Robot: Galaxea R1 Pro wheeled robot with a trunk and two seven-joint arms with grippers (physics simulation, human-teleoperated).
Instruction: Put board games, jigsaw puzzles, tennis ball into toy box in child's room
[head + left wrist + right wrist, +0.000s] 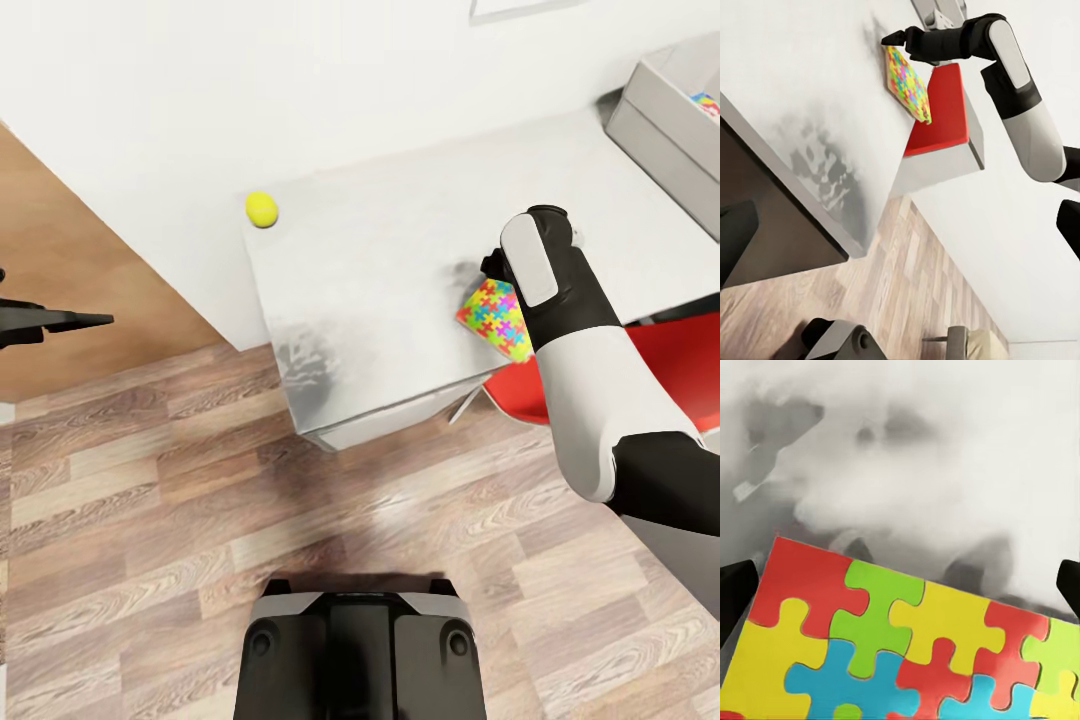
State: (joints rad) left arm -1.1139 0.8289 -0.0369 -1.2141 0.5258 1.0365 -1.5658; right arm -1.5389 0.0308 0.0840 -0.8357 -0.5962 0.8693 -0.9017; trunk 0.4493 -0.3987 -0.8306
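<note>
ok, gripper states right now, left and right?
Left gripper: empty; open or shut cannot be told.
Right gripper: at jigsaw puzzle edge; grip cannot be told.

Head view: the counter (400, 270) stands against the wall. The tennis ball (262, 209) lies at its far left corner — the toy box (668, 125) at its far right. A jigsaw puzzle (495, 318) sits at the near edge under the right gripper (497, 268), tilted, with the chair (660, 365) just beside it. The left gripper (70, 322) hangs over the floor, well apart from the counter.
</note>
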